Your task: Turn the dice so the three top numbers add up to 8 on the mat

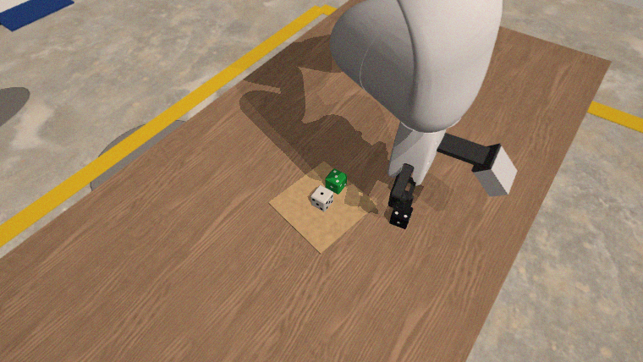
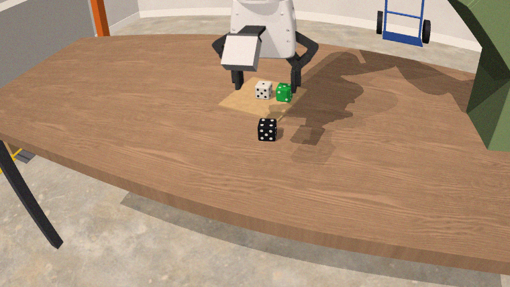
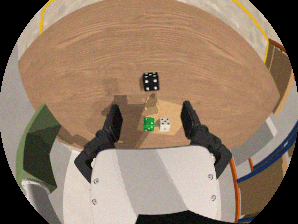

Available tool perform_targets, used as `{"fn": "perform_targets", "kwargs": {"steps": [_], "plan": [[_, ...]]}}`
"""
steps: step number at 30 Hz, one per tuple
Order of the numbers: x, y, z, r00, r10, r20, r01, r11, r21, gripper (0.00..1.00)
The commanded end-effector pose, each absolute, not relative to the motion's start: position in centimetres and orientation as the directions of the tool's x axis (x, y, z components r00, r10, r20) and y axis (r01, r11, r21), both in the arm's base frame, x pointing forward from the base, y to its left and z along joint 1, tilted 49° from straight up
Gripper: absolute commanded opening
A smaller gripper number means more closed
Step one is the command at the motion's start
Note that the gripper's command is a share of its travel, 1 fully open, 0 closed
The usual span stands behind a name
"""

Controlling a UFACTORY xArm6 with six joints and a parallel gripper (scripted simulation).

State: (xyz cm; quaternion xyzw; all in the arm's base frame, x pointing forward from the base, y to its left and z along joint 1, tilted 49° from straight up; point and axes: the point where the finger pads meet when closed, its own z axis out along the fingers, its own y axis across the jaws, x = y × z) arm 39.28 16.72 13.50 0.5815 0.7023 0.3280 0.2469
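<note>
A tan mat (image 1: 315,216) lies flat on the wooden table. A white die (image 1: 321,198) sits on the mat with one pip on top. A green die (image 1: 335,180) stands beside it on the mat with three pips on top. A black die (image 1: 400,216) lies flat on the bare wood, off the mat's edge; it has four pips on top. My gripper (image 2: 266,82) is open and empty, hovering above the table by the mat and the black die. In the wrist view the green die (image 3: 149,123) and white die (image 3: 162,123) show between the fingers, and the black die (image 3: 150,82) lies beyond them.
The arm's wide white body (image 1: 418,63) hangs over the table's far part and hides it. A large green block (image 2: 492,71) stands at one table end. A blue hand truck (image 2: 401,21) stands on the floor behind.
</note>
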Motion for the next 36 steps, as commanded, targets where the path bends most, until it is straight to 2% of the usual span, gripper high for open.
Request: {"fn": "perform_targets", "kwargs": {"steps": [1, 4, 5, 36], "plan": [[39.42, 16.85, 13.69, -0.224, 0.974, -0.006, 0.643, 0.153, 0.751, 1.0], [39.43, 16.86, 13.71, -0.228, 0.974, -0.011, 0.64, 0.158, 0.752, 1.0], [39.43, 16.86, 13.71, -0.228, 0.974, -0.011, 0.64, 0.158, 0.752, 0.47], [39.43, 16.86, 13.71, -0.228, 0.974, -0.011, 0.64, 0.158, 0.752, 0.47]]}}
